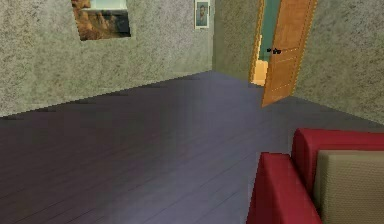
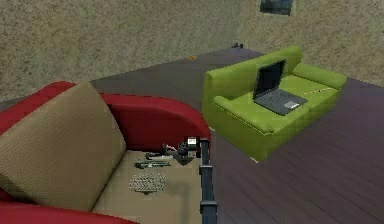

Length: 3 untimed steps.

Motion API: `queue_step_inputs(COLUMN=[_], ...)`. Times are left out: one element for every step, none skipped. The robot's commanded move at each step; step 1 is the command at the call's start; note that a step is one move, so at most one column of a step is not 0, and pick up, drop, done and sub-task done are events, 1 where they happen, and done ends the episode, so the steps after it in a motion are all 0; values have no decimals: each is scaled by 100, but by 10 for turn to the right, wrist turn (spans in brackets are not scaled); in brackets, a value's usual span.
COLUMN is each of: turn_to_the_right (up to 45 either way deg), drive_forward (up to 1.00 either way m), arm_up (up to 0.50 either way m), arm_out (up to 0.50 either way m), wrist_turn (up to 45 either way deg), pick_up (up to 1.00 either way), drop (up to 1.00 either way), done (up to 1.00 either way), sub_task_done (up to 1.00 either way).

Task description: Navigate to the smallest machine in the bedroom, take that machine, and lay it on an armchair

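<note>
Arm (image 2: 207, 185) extends over the seat of one red armchair (image 2: 150, 115), gripper (image 2: 160, 156) seen against the cushion; whether it holds anything cannot be told. Several small things lie on that seat, near the gripper. One green sofa (image 2: 235, 110) bears one open laptop (image 2: 273, 88)

Ahead of me, an armchair (image 1: 300, 185) sits at the forward view's lower right, with an open door (image 1: 283, 50) beyond it and a wall picture (image 1: 101, 18) far left. In the arm side view my gripper (image 2: 160, 156) is at the armchair's seat, where several small things lie. Farther right, a laptop (image 2: 275, 90) rests on a sofa (image 2: 235, 122).
</note>
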Motion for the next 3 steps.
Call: queue_step_inputs(turn_to_the_right=[0,0,0], drive_forward=[0,0,0], arm_up=[10,0,0], arm_out=[0,-8,0], wrist_turn=[0,0,0], pick_up=[0,0,0], drop=[0,0,0], done=[0,0,100], sub_task_done=[0,0,0])
